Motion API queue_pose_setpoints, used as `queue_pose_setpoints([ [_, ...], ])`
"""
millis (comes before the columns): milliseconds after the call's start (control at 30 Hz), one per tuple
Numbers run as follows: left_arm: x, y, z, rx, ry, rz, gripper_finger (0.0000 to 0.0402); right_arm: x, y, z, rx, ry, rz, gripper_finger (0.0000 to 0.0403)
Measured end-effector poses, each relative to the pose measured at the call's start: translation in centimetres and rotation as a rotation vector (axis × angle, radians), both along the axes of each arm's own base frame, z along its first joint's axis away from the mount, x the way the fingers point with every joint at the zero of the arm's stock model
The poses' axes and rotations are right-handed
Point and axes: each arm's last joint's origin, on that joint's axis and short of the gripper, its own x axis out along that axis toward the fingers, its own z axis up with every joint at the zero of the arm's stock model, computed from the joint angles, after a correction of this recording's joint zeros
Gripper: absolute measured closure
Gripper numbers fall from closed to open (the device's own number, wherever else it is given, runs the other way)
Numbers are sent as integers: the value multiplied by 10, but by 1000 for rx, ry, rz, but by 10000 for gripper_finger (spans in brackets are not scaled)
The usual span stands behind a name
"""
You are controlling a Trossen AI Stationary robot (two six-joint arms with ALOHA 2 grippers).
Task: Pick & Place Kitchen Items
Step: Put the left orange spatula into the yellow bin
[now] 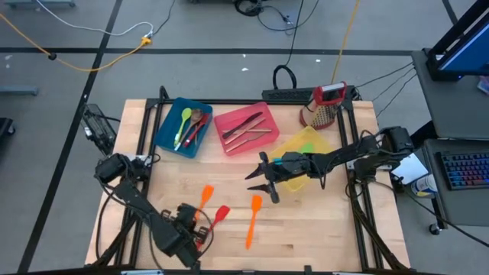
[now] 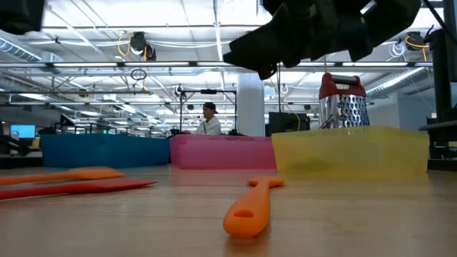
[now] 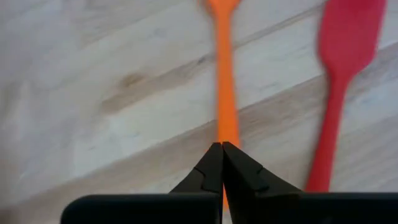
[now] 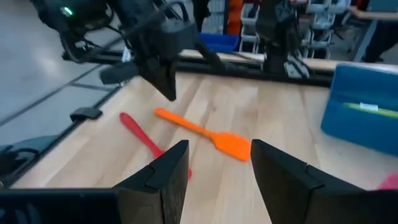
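Three silicone spatulas lie flat on the wooden table: an orange spatula [image 1: 205,197] [image 3: 224,81] [image 4: 202,132], a red spatula [image 1: 220,215] [image 3: 339,81] [image 4: 140,134] beside it, and a second orange spatula [image 1: 253,220] [image 2: 250,207] further right. My left gripper [image 1: 189,220] [image 3: 222,155] [image 4: 169,87] is shut, its tips over the first orange spatula's handle. My right gripper [image 1: 260,183] [image 4: 219,171] is open and hangs above the table, just beyond the second orange spatula's blade. More utensils rest in the blue bin [image 1: 183,126] and pink bin [image 1: 246,130]. My left gripper points down from above at the handle [image 3: 225,124] of the first orange spatula, near its free end. The shut fingertips [image 3: 214,163] cover that spot, and I cannot tell whether they touch it. The spatula lies flat on the table.
A yellow bin [image 1: 306,153] [image 2: 350,151] sits under the right arm, and a red-topped box grater [image 1: 325,105] [image 2: 343,103] stands behind it at the far edge. Bare wood stretches along the near right part of the table [image 1: 321,229]. A person shows far behind the table [image 2: 208,121].
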Motion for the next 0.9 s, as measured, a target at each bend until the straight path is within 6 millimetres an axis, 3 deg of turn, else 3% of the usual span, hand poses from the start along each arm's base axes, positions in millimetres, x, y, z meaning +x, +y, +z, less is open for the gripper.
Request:
queue_pose_setpoints([
  [233,16,13,-1,-5,13,-90,376,6,-2,-16,4,29,-10,236],
  [500,22,19,-1,-16,60,-195,334,6,0,-16,21,25,61,236],
  [700,9,12,-6,-10,60,-168,272,6,3,-17,29,27,98,236],
  [900,-17,-3,-18,121,-133,-57,242,6,2,-17,29,27,96,236],
])
